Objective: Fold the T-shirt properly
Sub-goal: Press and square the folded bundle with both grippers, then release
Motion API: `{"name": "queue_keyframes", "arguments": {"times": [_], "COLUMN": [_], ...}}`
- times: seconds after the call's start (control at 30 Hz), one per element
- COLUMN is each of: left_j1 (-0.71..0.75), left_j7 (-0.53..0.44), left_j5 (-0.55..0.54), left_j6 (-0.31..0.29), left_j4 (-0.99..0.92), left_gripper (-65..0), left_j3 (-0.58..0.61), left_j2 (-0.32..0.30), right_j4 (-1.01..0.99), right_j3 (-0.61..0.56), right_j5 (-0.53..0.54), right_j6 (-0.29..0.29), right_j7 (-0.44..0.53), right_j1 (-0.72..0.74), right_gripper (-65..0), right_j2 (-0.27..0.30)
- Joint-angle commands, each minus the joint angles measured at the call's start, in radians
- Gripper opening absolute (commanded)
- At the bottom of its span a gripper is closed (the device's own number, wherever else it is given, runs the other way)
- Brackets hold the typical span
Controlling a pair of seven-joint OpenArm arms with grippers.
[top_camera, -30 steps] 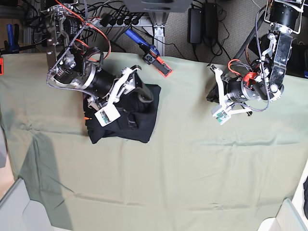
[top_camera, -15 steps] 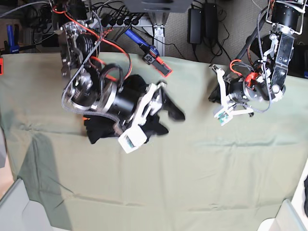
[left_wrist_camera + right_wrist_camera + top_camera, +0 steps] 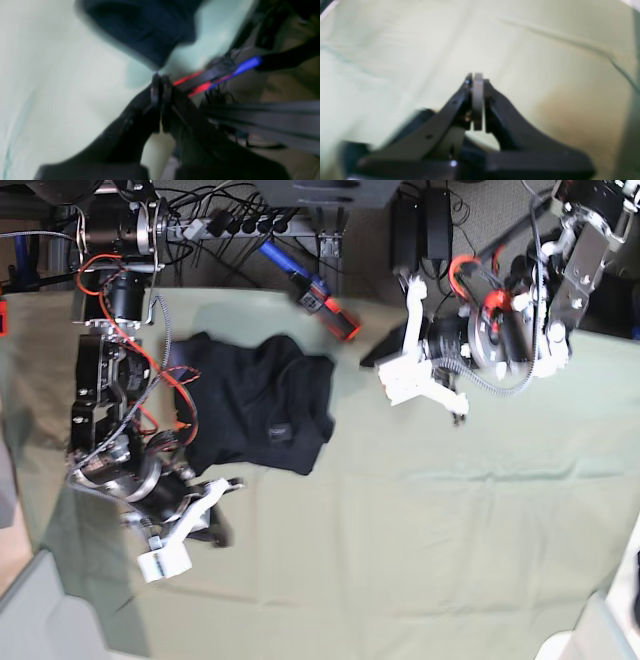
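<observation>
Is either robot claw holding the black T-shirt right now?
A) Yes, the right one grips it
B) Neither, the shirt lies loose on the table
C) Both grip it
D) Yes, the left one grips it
B: the T-shirt lies bunched on the green table cloth, while the right gripper and the left gripper are both shut on nothing, away from it.

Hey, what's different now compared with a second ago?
The right pincer let go of the T-shirt, swung off it toward the table's near edge and shut empty. The left pincer moved toward the T-shirt along the far edge, staying shut. The T-shirt remains a folded bundle in about the same spot on the green table cloth, its outline slightly looser.
</observation>
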Motion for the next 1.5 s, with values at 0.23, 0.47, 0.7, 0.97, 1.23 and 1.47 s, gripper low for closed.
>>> {"name": "queue_keyframes", "arguments": {"times": [0.23, 0.47, 0.7, 0.97, 1.23, 1.47], "left_j1": [-0.032, -0.132, -0.196, -0.199, -0.265, -0.301], "left_j7": [-0.075, -0.114, -0.117, -0.118, -0.158, -0.159], "left_j5": [0.150, 0.192, 0.171, 0.196, 0.216, 0.223], "left_j6": [-0.011, -0.011, -0.011, -0.015, -0.015, -0.019], "left_j4": [-0.012, -0.211, -0.292, -0.352, -0.507, -0.508], "left_gripper": [-65.0, -65.0, -65.0, -65.0, -65.0, -65.0], "left_j3": [0.196, 0.203, 0.203, 0.203, 0.203, 0.203], "left_j2": [0.092, 0.202, 0.209, 0.208, 0.188, 0.187], "right_j4": [-0.190, -0.250, -0.250, -0.251, -0.251, -0.251], "right_j3": [0.005, 0.004, 0.000, -0.003, -0.003, -0.003], "right_j5": [0.011, 0.071, 0.074, 0.075, 0.090, 0.170], "right_j6": [0.041, 0.042, 0.042, 0.042, 0.042, 0.042], "right_j7": [0.023, -0.002, -0.005, -0.038, -0.048, -0.203], "right_j1": [0.065, 0.061, 0.062, 0.060, 0.060, 0.057], "right_gripper": [-65.0, -65.0, -65.0, -65.0, -65.0, -65.0], "right_j2": [0.057, 0.053, 0.037, 0.037, 0.037, 0.040]}}
